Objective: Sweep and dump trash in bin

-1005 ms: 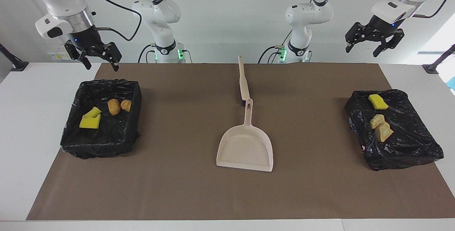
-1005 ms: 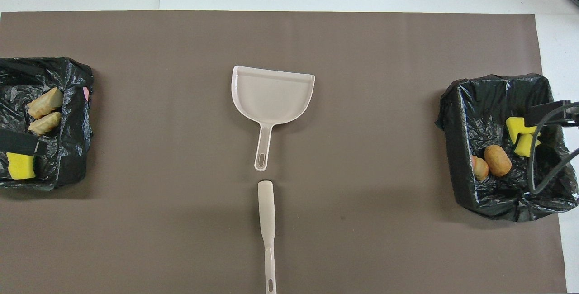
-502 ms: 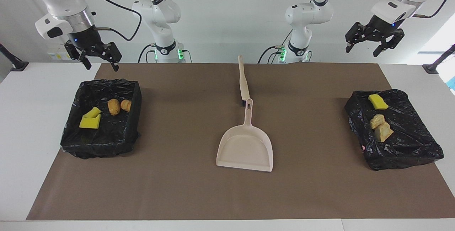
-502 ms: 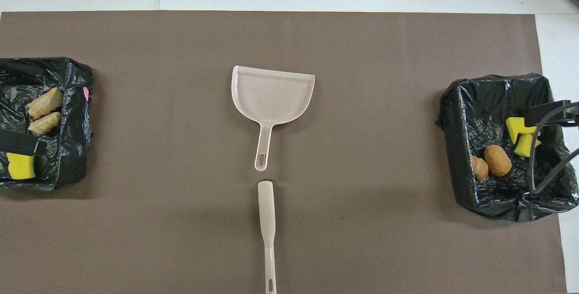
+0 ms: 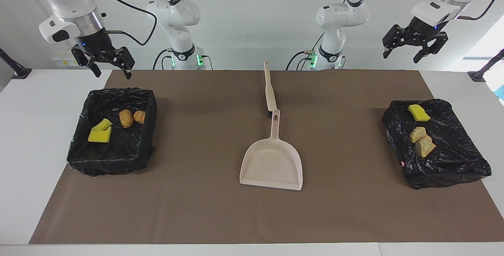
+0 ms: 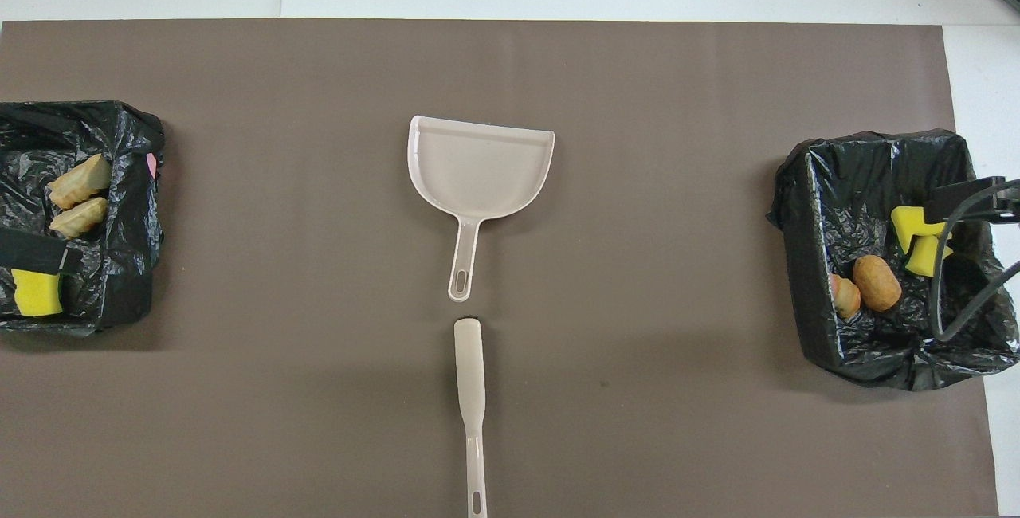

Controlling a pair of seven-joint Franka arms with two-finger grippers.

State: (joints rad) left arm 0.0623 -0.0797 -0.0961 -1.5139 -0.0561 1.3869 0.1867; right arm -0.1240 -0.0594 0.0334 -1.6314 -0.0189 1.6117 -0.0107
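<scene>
Both tools are hanging open and empty in the facing view. Your right tool (image 5: 112, 74) is waiting over the worktop (image 5: 35, 122) beside one black bag-lined bin (image 5: 78, 145), and your left tool (image 5: 401, 56) is waiting over the other bin. Nothing is shifting from a second ago. The trash (image 5: 126, 118), yellow sponge pieces and brown bread-like chunks, is lying in that bin, and more is sitting on the second black-bagged bin (image 5: 464, 161).

From overhead, the beige plastic dustpan (image 6: 478, 171) and the beige long-handled brush (image 6: 470, 366) are lying untouched mid-worktop, end to end and just apart. No scraps are showing on the brown mat (image 6: 677, 183), so you are probably idling at a start or a finish.
</scene>
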